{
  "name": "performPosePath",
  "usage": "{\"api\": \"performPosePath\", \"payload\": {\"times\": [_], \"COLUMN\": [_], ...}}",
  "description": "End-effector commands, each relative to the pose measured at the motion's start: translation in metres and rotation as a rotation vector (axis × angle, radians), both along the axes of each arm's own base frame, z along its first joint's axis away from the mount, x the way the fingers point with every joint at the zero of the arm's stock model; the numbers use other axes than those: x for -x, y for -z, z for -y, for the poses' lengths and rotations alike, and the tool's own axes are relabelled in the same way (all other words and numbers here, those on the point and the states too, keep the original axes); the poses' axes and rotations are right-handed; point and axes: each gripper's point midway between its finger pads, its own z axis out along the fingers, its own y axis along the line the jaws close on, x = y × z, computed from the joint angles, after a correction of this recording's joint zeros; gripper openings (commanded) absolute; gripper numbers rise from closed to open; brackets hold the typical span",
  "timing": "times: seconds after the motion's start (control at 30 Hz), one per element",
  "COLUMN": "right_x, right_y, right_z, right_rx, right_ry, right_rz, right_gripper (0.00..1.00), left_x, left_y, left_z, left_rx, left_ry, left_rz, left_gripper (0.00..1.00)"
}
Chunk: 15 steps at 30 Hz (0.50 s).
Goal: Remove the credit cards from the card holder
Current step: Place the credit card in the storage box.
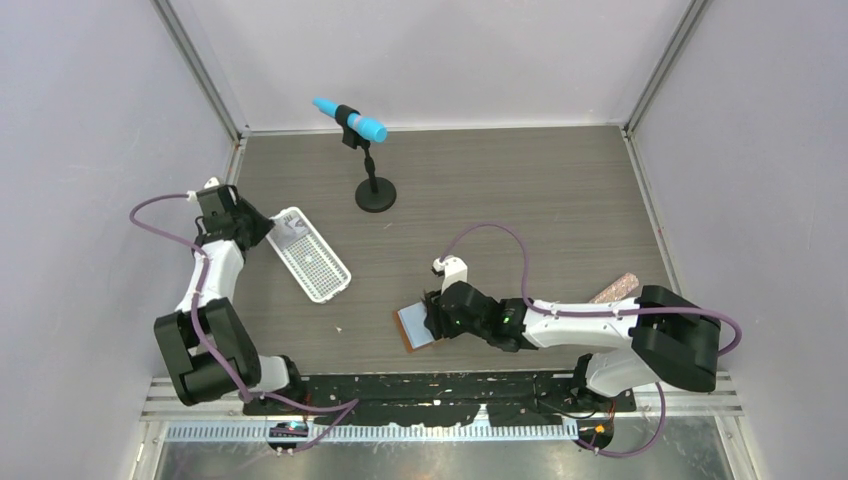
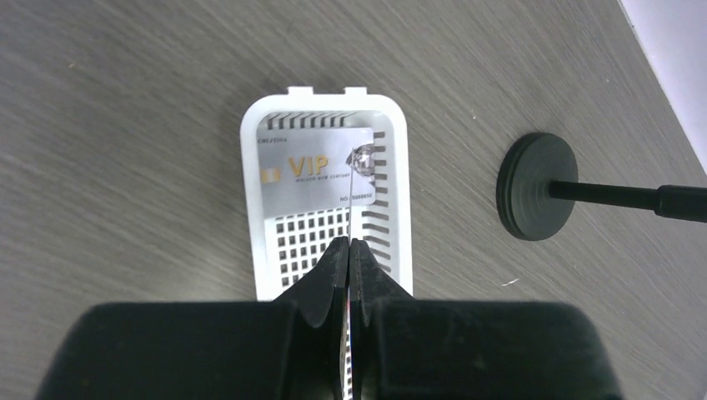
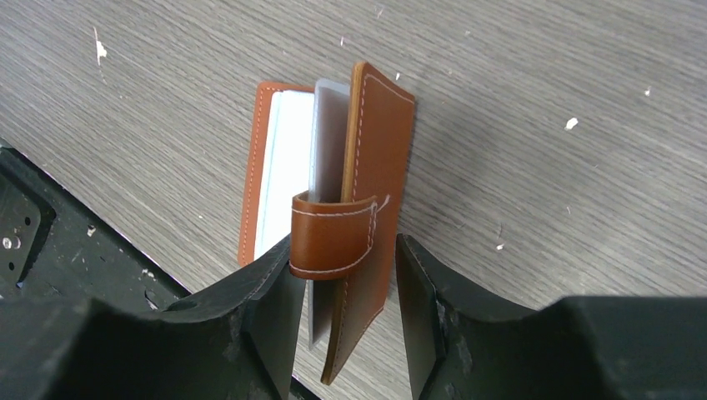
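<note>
The tan leather card holder (image 3: 375, 150) lies half open near the table's front edge (image 1: 412, 327). One flap stands on edge between the fingers of my right gripper (image 3: 346, 246), which is open. The left finger touches the snap tab (image 3: 333, 233), and a gap shows at the right finger. A pale credit card (image 3: 328, 142) sticks out beside the blue pockets (image 3: 279, 158). My left gripper (image 2: 350, 243) is shut on a credit card (image 2: 352, 200) held edge-on over the white tray (image 2: 250, 208). A silver VIP card (image 2: 308, 171) lies in the tray.
A black stand with a round base (image 1: 375, 195) holds a blue-tipped microphone (image 1: 350, 118) at the back centre. A pinkish speckled strip (image 1: 613, 289) lies behind the right arm. The black mounting rail (image 3: 75, 242) runs just in front of the holder.
</note>
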Motion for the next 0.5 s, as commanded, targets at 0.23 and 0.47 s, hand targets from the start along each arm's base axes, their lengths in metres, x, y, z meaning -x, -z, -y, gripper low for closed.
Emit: {"api": "performPosePath", "payload": {"times": [0.23,0.47], "right_x": [-0.004,-0.004], "right_y": [-0.004,-0.003], "right_z": [-0.009,-0.010], "right_rx": [-0.055,-0.051], "right_ry": [-0.001,-0.008], "right_rz": [0.010,0.009], "right_gripper": [0.52,0.53], "left_x": [-0.044,-0.049], "left_y": [-0.017,-0.003], "left_z": [-0.008,-0.007], "left_rx": [-0.045,-0.020], "left_ry": [0.097,0.105], "left_rz": [0.070,0.045], "left_gripper": [0.00,0.00]}}
